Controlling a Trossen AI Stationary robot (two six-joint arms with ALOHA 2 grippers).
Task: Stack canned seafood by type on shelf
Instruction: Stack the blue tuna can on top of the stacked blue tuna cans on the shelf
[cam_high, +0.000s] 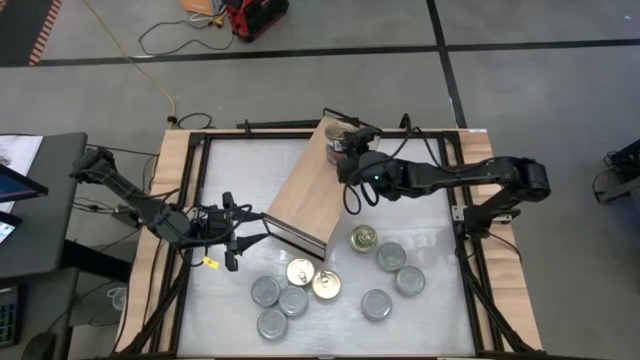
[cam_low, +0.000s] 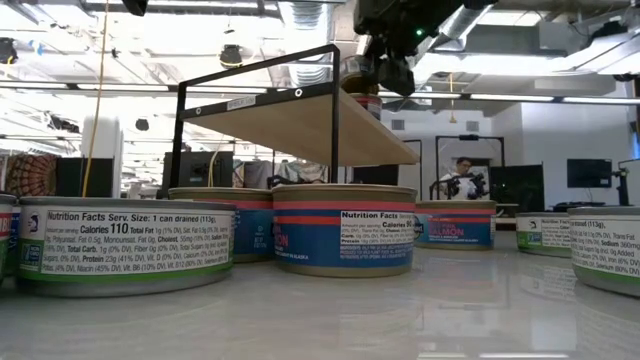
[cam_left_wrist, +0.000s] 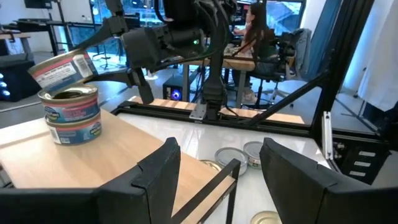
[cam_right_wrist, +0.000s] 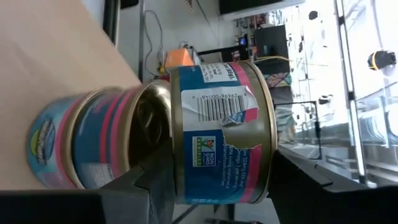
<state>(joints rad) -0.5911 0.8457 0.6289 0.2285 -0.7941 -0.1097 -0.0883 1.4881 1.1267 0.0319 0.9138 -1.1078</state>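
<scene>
The right gripper grips a tilted can over the two-can stack on the shelf — it should level and centre it before letting go — while the left gripper waits open by the shelf's near end.

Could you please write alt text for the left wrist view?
The right gripper holds a tilted blue-and-pink tin over two stacked tins on the light wooden shelf. The open left gripper waits in the foreground.

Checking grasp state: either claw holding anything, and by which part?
Right claw grips a tin by its side wall, tilted above the two-tin stack on the shelf. Left claw holds nothing.
</scene>
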